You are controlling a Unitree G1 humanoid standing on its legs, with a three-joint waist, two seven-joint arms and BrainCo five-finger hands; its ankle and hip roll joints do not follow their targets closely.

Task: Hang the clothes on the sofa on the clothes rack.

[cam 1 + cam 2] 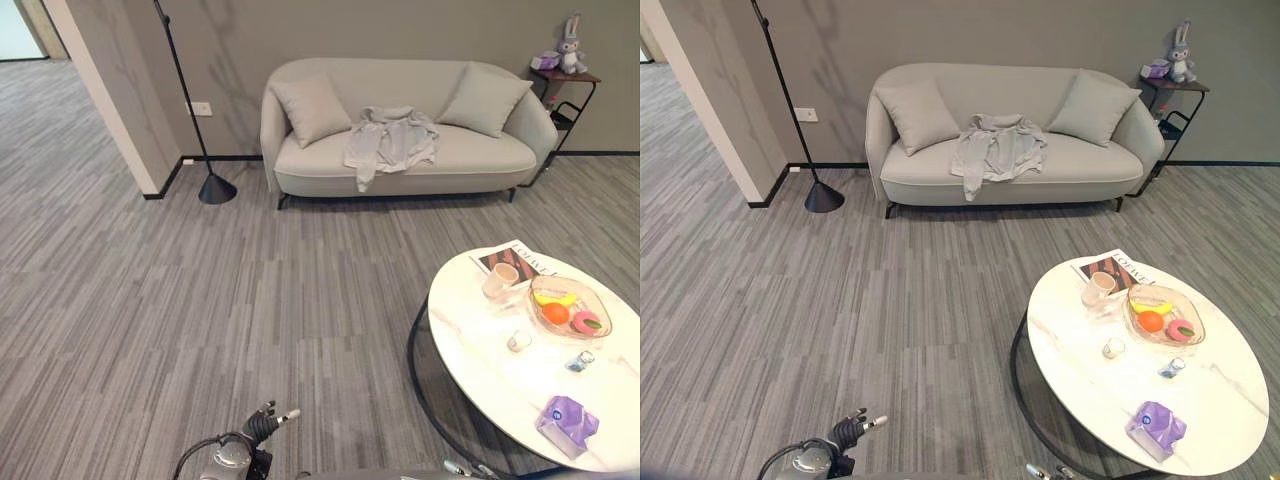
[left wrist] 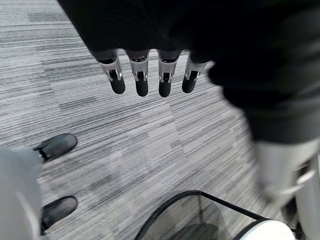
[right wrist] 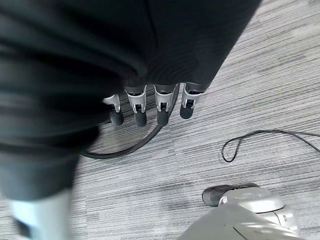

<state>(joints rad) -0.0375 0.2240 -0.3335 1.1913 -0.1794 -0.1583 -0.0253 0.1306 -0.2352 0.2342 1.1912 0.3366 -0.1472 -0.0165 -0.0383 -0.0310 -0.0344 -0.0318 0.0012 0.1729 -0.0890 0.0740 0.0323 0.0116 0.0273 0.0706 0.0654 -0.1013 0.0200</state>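
Observation:
A pale grey garment [image 1: 390, 140] lies crumpled on the seat of a light grey sofa [image 1: 480, 160] against the far wall, between two cushions. A thin black pole on a cone base [image 1: 212, 187] stands left of the sofa. My left hand [image 1: 262, 425] hangs low at the bottom edge, far from the sofa. In the left wrist view its fingers [image 2: 141, 75] are straight over bare floor and hold nothing. My right hand [image 3: 162, 107] hangs over the floor too, fingers relaxed and empty.
A round white table [image 1: 470, 335] stands close on my right with a magazine, a cup, a fruit bowl [image 1: 570, 307] and a purple packet. A small side table with a plush rabbit [image 1: 570, 45] is right of the sofa. Grey striped floor stretches to the sofa. My own feet show below.

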